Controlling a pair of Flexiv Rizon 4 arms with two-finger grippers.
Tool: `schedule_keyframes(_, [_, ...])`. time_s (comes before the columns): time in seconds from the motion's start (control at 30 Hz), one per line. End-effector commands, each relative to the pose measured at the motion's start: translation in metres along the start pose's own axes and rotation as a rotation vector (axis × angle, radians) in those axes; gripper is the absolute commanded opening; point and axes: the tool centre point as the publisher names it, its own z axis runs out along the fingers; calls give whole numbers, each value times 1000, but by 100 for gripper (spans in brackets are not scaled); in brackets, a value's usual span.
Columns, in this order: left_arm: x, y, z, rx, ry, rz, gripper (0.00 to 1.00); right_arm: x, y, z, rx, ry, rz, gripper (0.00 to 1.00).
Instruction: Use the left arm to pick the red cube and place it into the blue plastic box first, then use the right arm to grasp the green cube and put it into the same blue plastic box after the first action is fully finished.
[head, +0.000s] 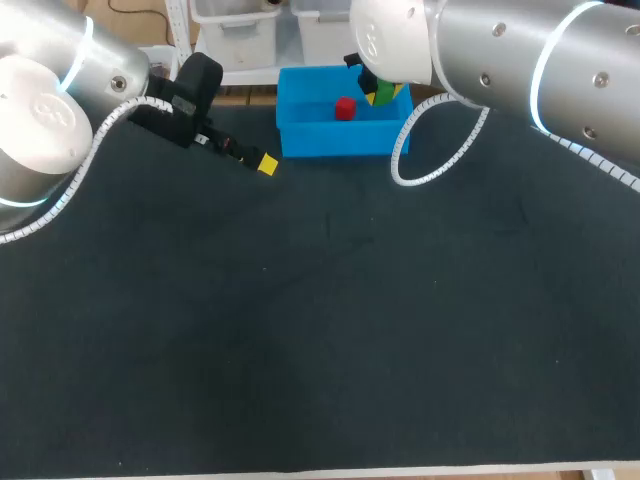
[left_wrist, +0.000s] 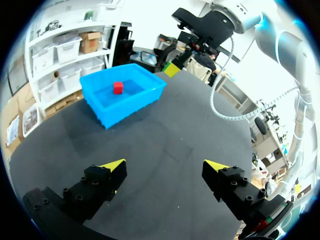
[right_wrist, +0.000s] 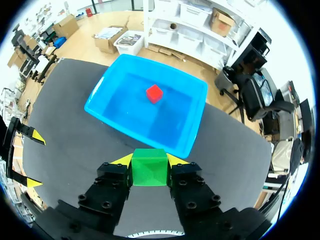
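The blue plastic box (head: 335, 140) stands at the table's far edge with the red cube (head: 345, 108) lying inside it, also seen as the red cube (left_wrist: 118, 88) and the red cube (right_wrist: 154, 93). My right gripper (right_wrist: 149, 161) is shut on the green cube (right_wrist: 149, 167), held in the air just short of the near rim of the box (right_wrist: 150, 107). In the head view the green cube (head: 383, 89) shows over the box's right end, under the right arm. My left gripper (left_wrist: 165, 167) is open and empty above the mat, left of the box (left_wrist: 122, 95); only one yellow tip of my left gripper (head: 266, 164) shows in the head view.
The dark mat (head: 320, 320) covers the table, with nothing else lying on it. A white coiled cable (head: 420, 150) hangs from the right arm beside the box's right end.
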Motion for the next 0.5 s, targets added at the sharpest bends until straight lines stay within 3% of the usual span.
schedule_keyframes(0.03, [1, 1, 0, 3, -6, 3, 100, -22, -8, 9, -39, 15, -19, 0])
schedule_keyframes(0.5, [1, 1, 0, 3, -6, 3, 100, -61, -20, 31, -156, -26, -105, 0])
